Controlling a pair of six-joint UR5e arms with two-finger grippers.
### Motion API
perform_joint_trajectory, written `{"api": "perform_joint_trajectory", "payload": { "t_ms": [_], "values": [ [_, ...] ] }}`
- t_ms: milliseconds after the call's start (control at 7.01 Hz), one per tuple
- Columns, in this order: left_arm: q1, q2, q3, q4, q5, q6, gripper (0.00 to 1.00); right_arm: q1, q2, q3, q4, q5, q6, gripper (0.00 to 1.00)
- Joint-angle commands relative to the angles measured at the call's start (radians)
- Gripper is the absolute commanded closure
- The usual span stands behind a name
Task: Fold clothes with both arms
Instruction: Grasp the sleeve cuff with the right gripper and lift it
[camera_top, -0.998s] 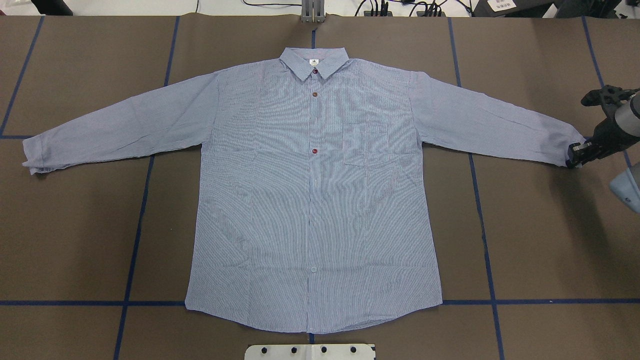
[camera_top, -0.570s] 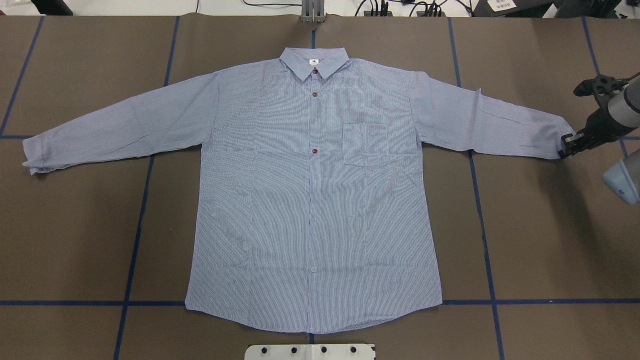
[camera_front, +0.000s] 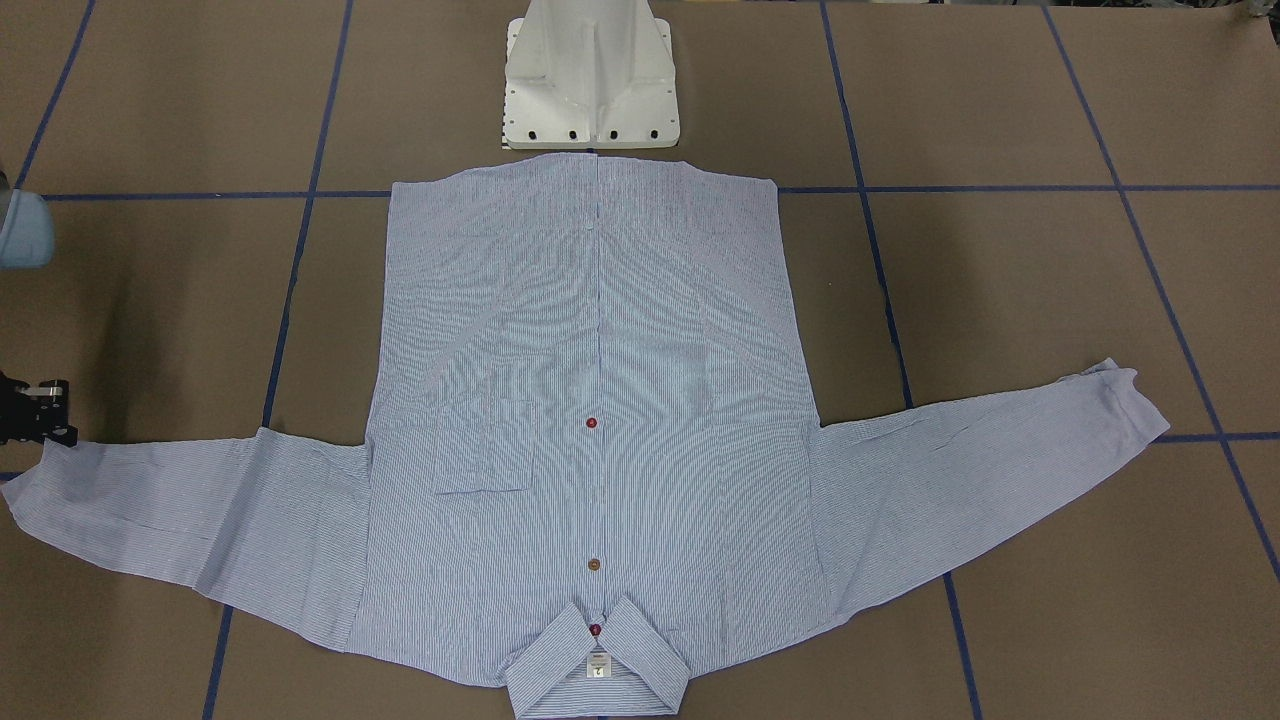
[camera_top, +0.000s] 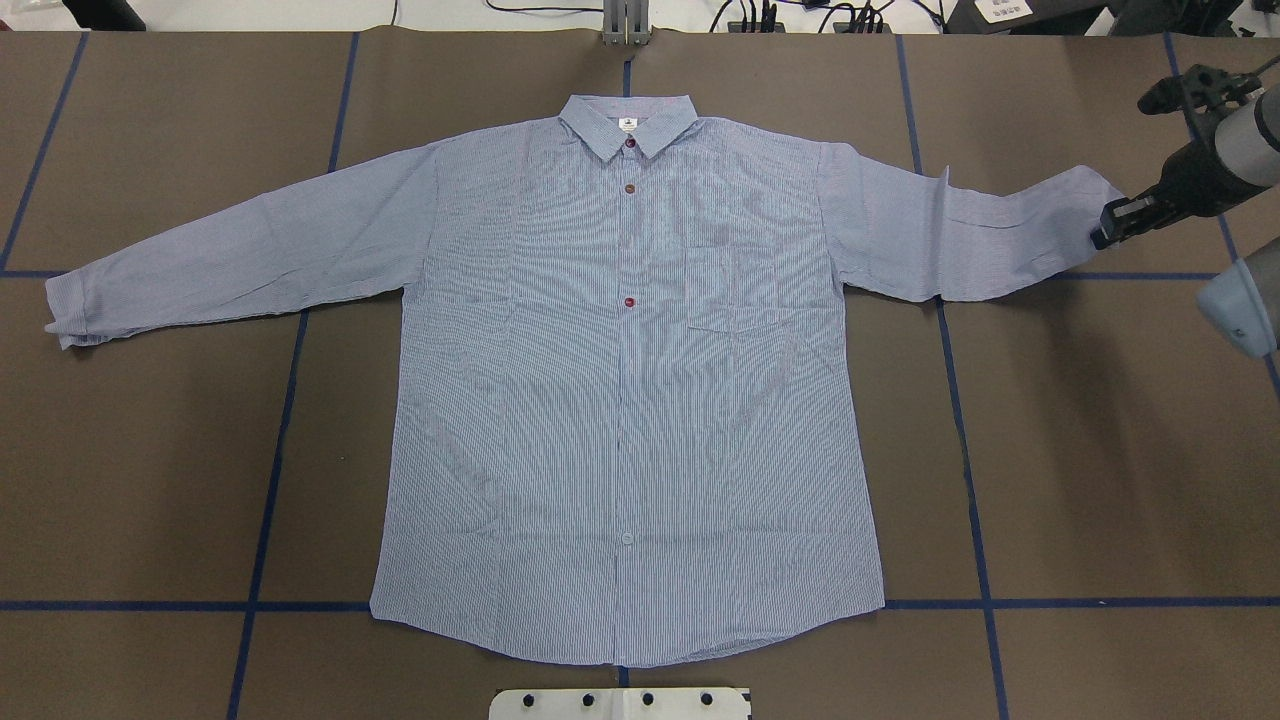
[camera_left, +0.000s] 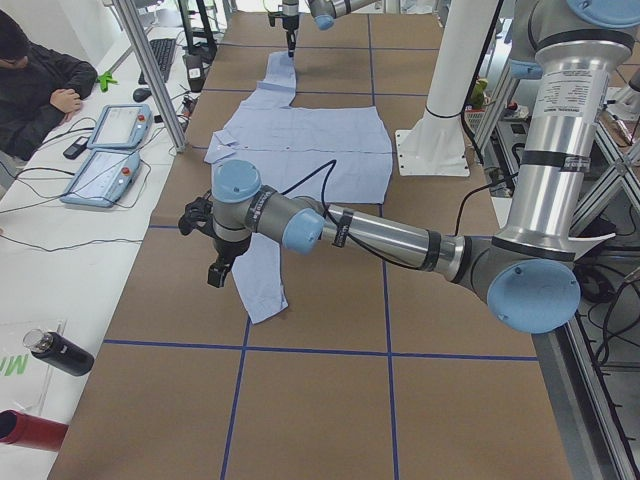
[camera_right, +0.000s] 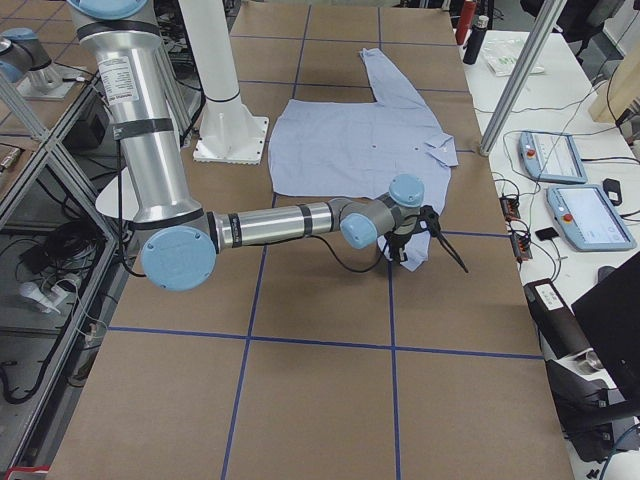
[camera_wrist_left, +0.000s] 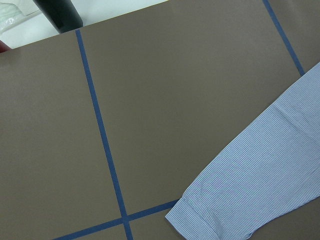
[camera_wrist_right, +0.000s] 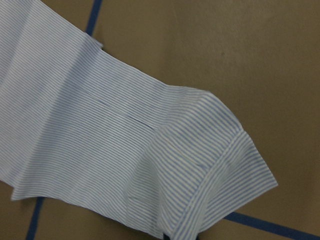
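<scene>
at right edge of overhead frame, right gripper (camera_top: 1103, 235), clamped on the cuff (camera_top: 1082, 198) of the shirt (camera_top: 620, 400), had dragged it up-left; sleeve fold was starting. left gripper (camera_left: 214, 275): empty, open or shut couldn't be told.

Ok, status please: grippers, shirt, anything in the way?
Right gripper shut on shirt cuff, lifted. Left gripper near other cuff, empty, open or shut unclear. Nothing on the shirt.
</scene>
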Motion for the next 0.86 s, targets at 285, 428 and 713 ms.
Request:
{"api": "perform_joint_trajectory", "payload": {
  "t_ms": [285, 428, 713],
  "values": [
    [0.0, -0.001, 0.011, 0.0, 0.001, 0.0, 0.01, 0.018, 0.16, 0.211, -0.193, -0.001, 0.098, 1.0],
    [0.0, -0.001, 0.011, 0.0, 0.001, 0.0, 0.01, -0.023, 0.206, 0.217, -0.188, -0.007, 0.187, 1.0],
    [0.0, 0.001, 0.009, 0.0, 0.001, 0.0, 0.01, -0.135, 0.307, 0.185, -0.186, -0.047, 0.292, 1.0]
  ]
}}
